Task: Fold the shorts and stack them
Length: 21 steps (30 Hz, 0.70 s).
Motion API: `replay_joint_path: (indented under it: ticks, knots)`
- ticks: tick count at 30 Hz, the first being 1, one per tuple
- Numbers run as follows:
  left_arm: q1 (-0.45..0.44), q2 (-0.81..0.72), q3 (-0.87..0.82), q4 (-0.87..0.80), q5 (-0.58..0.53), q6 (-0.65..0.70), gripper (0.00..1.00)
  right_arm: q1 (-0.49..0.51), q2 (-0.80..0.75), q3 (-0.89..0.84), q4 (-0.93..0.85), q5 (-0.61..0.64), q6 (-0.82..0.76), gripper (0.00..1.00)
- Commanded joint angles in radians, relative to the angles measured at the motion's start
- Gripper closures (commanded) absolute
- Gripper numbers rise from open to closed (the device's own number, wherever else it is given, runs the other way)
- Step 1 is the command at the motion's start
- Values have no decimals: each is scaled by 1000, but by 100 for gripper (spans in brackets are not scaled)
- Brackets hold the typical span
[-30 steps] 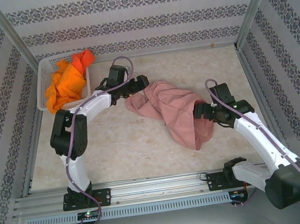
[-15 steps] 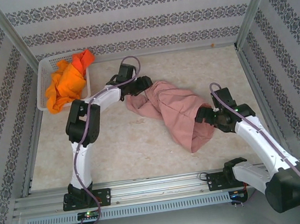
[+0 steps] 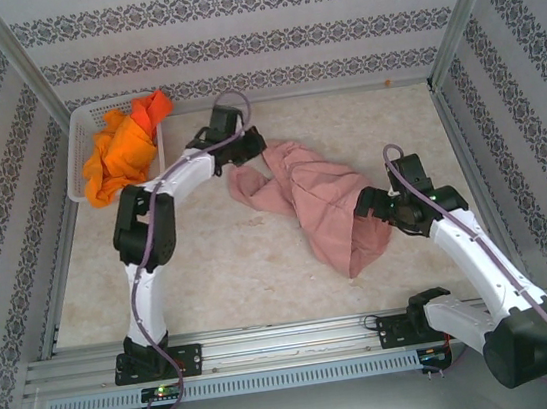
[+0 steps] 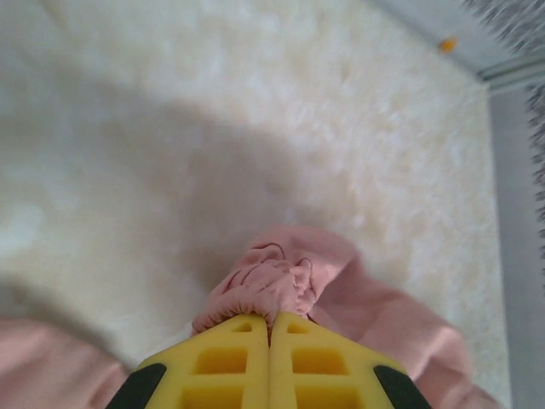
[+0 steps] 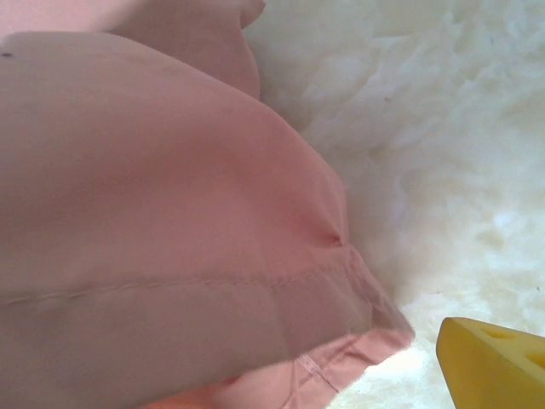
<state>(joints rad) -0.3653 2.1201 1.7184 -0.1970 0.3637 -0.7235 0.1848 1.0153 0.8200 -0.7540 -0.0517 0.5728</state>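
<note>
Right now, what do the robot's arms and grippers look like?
The left arm and right arm have white links, black joints and a lilac cable looping along them. The left gripper has yellow fingers with rectangular cut-outs and black patches; the right gripper has the same yellow.

The pink shorts (image 3: 316,207) are dusty, the orange shorts (image 3: 117,152) bright; the basket (image 3: 75,155) is white, the worktop (image 3: 232,270) mottled cream, the walls (image 3: 230,27) grey-banded white.
</note>
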Motion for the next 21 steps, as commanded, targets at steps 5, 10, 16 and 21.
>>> replay_joint_path:
  ticks: [5, 10, 16, 21]
  knots:
    - [96, -220, 272, -190, -127, 188, 100, -6, 34, 30, 30, -31, -33, 2]
    - [78, -224, 461, -269, -88, 233, 100, -4, 49, 44, 24, 0, -46, 2]
    - [-90, -173, 506, -284, -42, 347, 100, -4, -21, 70, 36, 52, -90, 2]
    - [-268, -85, 407, -220, -34, 321, 100, -12, -103, 92, 61, 76, -118, 2]
